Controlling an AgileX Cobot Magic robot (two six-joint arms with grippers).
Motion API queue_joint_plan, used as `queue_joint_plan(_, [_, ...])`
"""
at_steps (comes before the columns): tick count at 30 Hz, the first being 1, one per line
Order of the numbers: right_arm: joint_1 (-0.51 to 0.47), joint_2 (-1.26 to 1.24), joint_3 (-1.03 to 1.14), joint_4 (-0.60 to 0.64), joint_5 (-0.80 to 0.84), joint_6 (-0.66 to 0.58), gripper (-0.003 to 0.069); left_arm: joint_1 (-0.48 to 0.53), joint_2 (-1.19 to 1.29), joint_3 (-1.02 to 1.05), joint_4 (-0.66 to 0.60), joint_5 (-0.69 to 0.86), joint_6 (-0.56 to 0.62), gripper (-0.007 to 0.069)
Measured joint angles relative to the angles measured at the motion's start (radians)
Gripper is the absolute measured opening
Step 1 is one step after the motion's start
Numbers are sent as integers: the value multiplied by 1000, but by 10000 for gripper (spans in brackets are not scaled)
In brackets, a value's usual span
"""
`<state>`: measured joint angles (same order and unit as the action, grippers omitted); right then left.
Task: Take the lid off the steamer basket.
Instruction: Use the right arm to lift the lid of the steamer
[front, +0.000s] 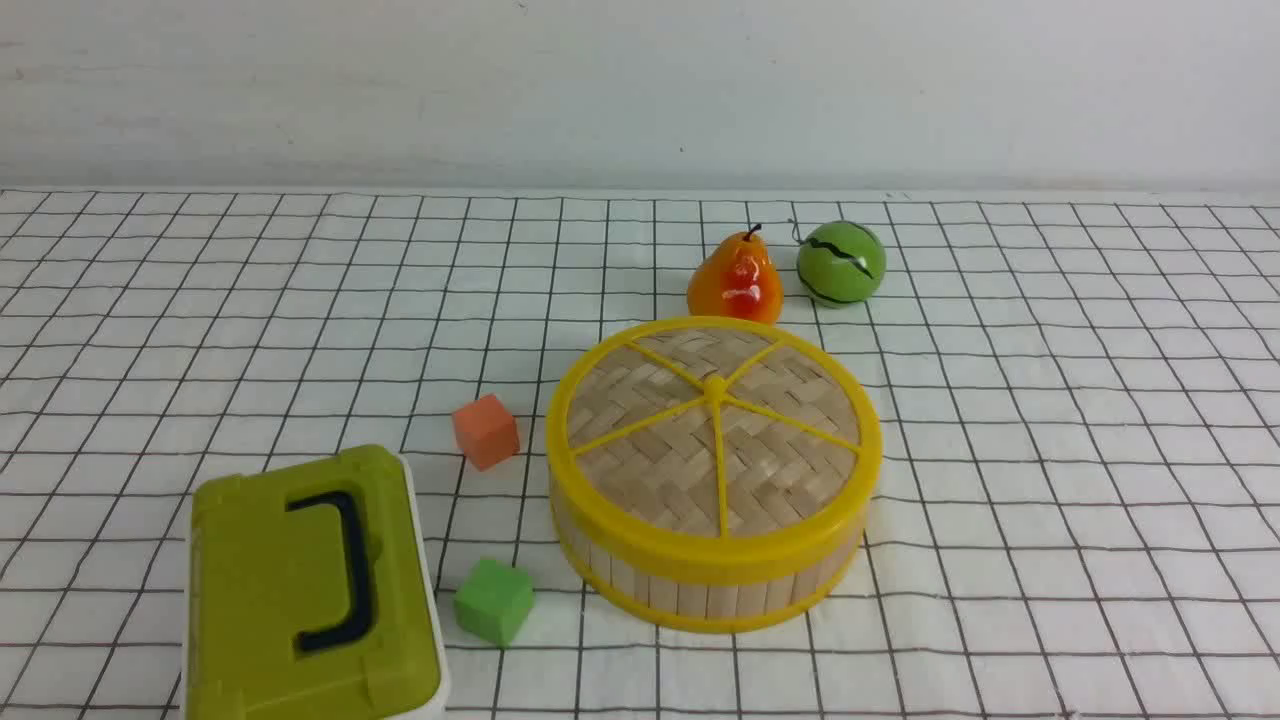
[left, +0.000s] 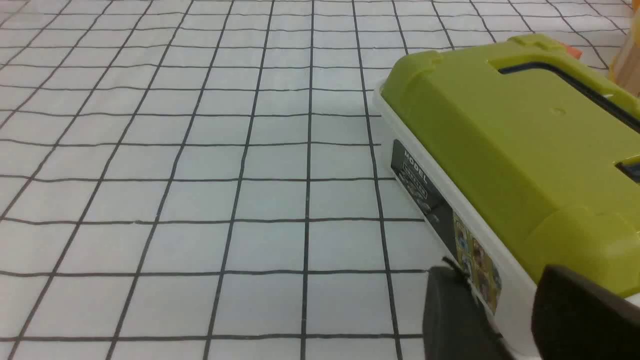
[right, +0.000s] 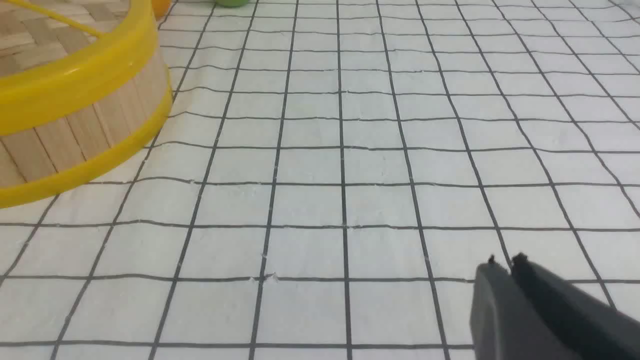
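The steamer basket (front: 700, 592) stands in the middle of the checked cloth, a little to the right. Its lid (front: 715, 430) lies flat on top, woven bamboo with a yellow rim and spokes. Neither arm shows in the front view. In the right wrist view my right gripper (right: 505, 260) is shut with nothing in it, low over bare cloth and well apart from the steamer basket (right: 75, 135) and the lid's rim (right: 75, 80). My left gripper (left: 500, 272) is open with nothing held, close beside the white side wall of an olive-green box (left: 500, 150).
The olive-green box (front: 300, 590) with a dark handle sits at the front left. An orange cube (front: 486, 430) and a green cube (front: 494, 600) lie between it and the basket. Behind the basket are an orange pear (front: 735, 280) and a green ball (front: 841, 262).
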<state>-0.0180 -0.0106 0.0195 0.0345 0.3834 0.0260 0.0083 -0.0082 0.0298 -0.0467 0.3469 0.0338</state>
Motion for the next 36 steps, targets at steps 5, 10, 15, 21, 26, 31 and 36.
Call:
queue_joint_plan(5, [0,0,0,0,0,0,48,0,0,0,0,0,0,239])
queue_joint_plan(10, [0,0,0,0,0,0,53,0,0,0,0,0,0,239])
queue_joint_plan(15, [0,0,0,0,0,0,61,0,0,0,0,0,0,239])
queue_joint_plan(21, [0,0,0,0,0,0,71,0,0,0,0,0,0,239])
queue_joint_plan(26, [0,0,0,0,0,0,75,0,0,0,0,0,0,239])
queue_joint_plan(31, [0,0,0,0,0,0,84,0,0,0,0,0,0,239])
queue_joint_plan(36, [0,0,0,-3,0,0,91,0,0,0,0,0,0,239])
